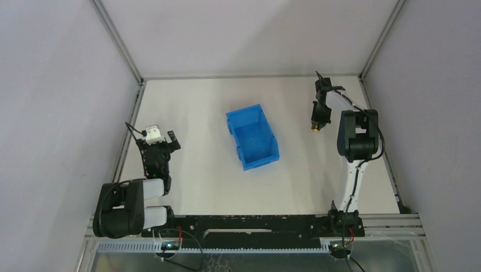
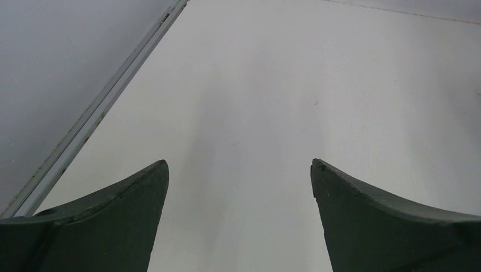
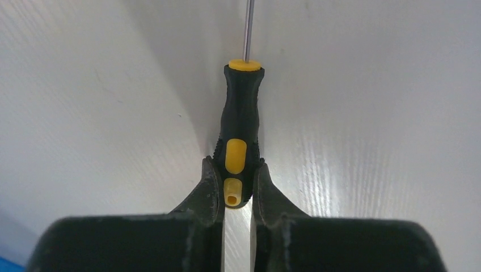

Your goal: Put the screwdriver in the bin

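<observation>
The screwdriver (image 3: pixel 241 113) is sitting clamped in the right gripper (image 3: pixel 233 164), probably needing carrying to the bin (image 1: pixel 244 111) at 9 o'clock; the left gripper (image 2: pixel 239 164) is gaping.

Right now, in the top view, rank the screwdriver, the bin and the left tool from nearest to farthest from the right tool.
1. The screwdriver: clamped in the right tool, at the far right.
2. The bin: in the middle, to the right tool's left.
3. The left tool: open, on the left side, beyond the bin.
</observation>
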{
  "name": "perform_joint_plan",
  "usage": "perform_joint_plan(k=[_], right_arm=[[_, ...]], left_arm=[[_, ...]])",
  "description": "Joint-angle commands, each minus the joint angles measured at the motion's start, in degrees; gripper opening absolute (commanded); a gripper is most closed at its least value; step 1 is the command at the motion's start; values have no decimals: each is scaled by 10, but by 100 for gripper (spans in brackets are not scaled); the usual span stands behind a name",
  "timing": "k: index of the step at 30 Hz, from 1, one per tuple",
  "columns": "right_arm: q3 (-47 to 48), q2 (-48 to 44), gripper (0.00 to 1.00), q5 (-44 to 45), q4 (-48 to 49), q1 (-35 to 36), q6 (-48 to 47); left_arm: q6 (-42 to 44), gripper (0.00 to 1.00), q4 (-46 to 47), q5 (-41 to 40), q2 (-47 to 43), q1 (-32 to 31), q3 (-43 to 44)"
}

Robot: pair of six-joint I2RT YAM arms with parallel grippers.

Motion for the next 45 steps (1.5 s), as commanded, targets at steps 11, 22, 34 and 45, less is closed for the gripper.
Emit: perform_joint_plan(k=[11, 22, 34, 45], right_arm=[[85, -234, 6, -11, -166, 31, -8], [129, -304, 8, 22, -184, 243, 31], [186, -219, 9, 75, -118, 420, 62], [48, -137, 14, 112, -26, 428, 131]], left_arm=[[12, 100, 19, -2, -9, -3, 24], [12, 100, 19, -3, -8, -2, 24], [12, 100, 19, -2, -8, -3, 23], [12, 100, 19, -2, -8, -2, 23]])
